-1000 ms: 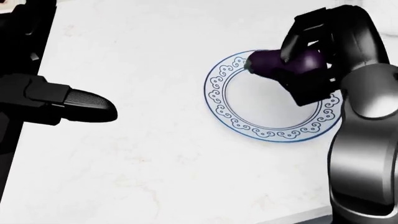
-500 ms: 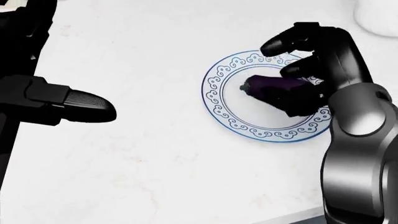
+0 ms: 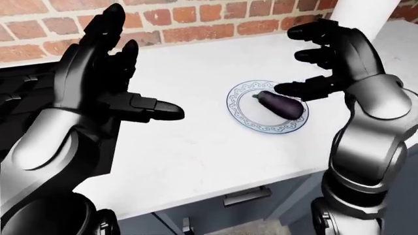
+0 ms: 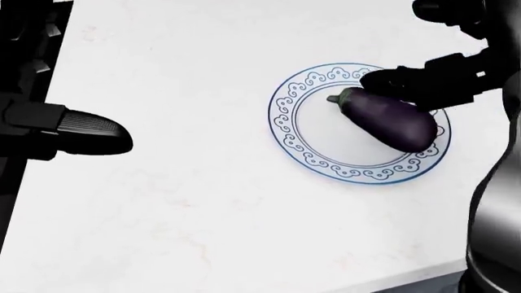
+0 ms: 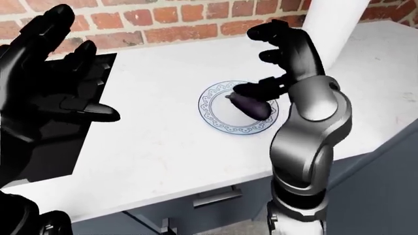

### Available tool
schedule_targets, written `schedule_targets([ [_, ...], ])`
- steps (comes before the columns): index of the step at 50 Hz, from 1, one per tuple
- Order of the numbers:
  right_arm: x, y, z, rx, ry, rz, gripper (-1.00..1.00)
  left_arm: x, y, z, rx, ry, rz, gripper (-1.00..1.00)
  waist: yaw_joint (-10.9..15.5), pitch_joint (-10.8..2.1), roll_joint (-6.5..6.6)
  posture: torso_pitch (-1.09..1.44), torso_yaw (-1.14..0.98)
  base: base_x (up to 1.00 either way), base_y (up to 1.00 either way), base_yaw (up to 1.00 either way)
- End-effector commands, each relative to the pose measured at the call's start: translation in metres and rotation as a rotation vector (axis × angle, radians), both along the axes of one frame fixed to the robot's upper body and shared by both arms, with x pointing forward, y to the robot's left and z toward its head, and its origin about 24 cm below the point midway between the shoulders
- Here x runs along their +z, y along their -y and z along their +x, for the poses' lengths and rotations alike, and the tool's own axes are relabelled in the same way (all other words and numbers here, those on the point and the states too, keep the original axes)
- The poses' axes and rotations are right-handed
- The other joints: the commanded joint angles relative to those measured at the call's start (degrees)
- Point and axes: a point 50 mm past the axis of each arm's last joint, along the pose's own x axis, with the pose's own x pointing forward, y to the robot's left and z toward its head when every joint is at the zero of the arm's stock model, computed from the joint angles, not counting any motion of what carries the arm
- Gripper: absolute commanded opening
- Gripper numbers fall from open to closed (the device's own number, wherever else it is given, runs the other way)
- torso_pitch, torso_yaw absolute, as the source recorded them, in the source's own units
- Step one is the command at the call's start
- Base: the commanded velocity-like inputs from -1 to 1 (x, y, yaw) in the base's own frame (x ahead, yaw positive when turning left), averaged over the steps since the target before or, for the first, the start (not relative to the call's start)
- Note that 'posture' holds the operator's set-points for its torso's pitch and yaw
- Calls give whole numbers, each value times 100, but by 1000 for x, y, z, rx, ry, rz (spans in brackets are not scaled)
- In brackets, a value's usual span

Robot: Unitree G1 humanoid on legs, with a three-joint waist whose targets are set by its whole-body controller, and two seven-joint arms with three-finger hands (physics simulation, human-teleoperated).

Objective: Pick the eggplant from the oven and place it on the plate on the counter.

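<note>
The dark purple eggplant (image 4: 386, 118) lies on the white plate with a blue scroll rim (image 4: 281, 125), which rests on the white counter. My right hand (image 3: 320, 58) hovers open just above and to the right of the eggplant, its fingers spread and holding nothing. At the left of the views my left hand (image 3: 121, 85) is raised with open, spread fingers, its thumb (image 4: 90, 129) pointing toward the plate from well off to the left. The oven does not show.
A black cooktop (image 5: 62, 142) borders the counter on the left. A brick wall (image 3: 196, 19) runs along the top, with a white column (image 5: 333, 24) at the upper right. Grey drawers with a handle (image 3: 245, 196) sit below the counter's edge.
My right hand let go of the eggplant, which now lies on the plate. The hand has opened and lifted up and to the right. The left thumb drifted slightly left.
</note>
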Motion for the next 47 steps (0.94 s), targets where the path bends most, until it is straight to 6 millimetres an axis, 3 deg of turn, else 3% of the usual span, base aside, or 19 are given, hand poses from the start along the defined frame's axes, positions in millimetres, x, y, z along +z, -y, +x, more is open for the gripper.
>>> schedule_targets([
  [1,16,5,-11,-20,61,-3,37,14,-6,-9,18,88,-20,100,-9,-138,5,0,0,0,0,0],
  [6,33,17,-28,-34,107,6,39,18,-24,-24,59,122,-51,100,-31,-106,28,0,0,0,0,0],
  [14,39,29,-46,-48,143,17,45,23,-46,-55,116,163,-65,100,-73,-79,125,0,0,0,0,0],
  [26,47,48,-95,-76,219,35,98,23,-62,-85,185,204,-79,100,-80,-22,214,0,0,0,0,0],
  [31,37,57,-113,-88,218,60,100,23,-66,-100,229,237,-96,100,-95,-3,196,0,0,0,0,0],
  [35,47,67,-134,-108,257,82,100,29,-66,-122,302,303,-69,100,-114,-1,170,0,0,0,0,0],
  [41,46,72,-156,-106,279,94,100,43,-66,-155,344,365,-11,100,-173,113,177,0,0,0,0,0],
  [47,50,76,-169,-105,300,81,100,40,-72,-170,356,387,-15,100,-166,160,192,0,0,0,0,0],
])
